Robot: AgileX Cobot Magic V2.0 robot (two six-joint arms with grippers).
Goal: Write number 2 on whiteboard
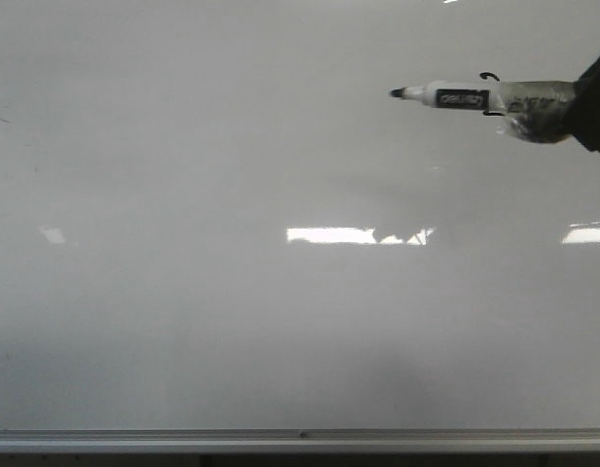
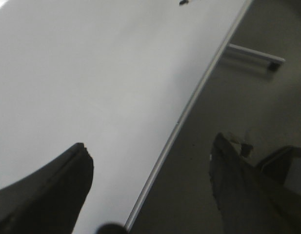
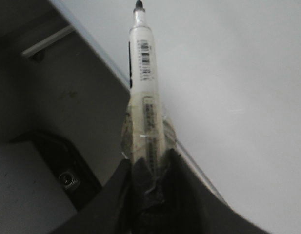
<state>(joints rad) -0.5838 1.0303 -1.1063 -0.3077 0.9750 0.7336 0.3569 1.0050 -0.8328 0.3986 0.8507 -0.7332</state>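
A: Whiteboard [image 1: 231,321] fills the front view, glossy and grey-white, silver frame edge [image 1: 300,440] along the bottom. Black strokes, like the top and bottom of a 2, show from behind the marker at upper right; otherwise only bright light reflections [image 1: 358,234] across the middle and a few faint smudges at far left.

B: Left side first?

A: Left gripper [image 2: 150,180], seen only from its wrist camera, has its jaws wide with nothing between them, hanging over the board's frame. It isn't in your way.

B: And the right?

A: Right gripper [image 3: 149,178] is clamped on the tape-wrapped barrel of the marker [image 1: 445,96], uncapped tip [image 1: 397,93] pointing left, at upper right of the board.

B: Risks?

A: You cannot tell whether the tip touches the surface. My judgement: come in too shallow and the stroke skips; press too hard and the marker may slip or tilt in the tape. Glare could hide a thin line from you. Nothing lies in the writing path.
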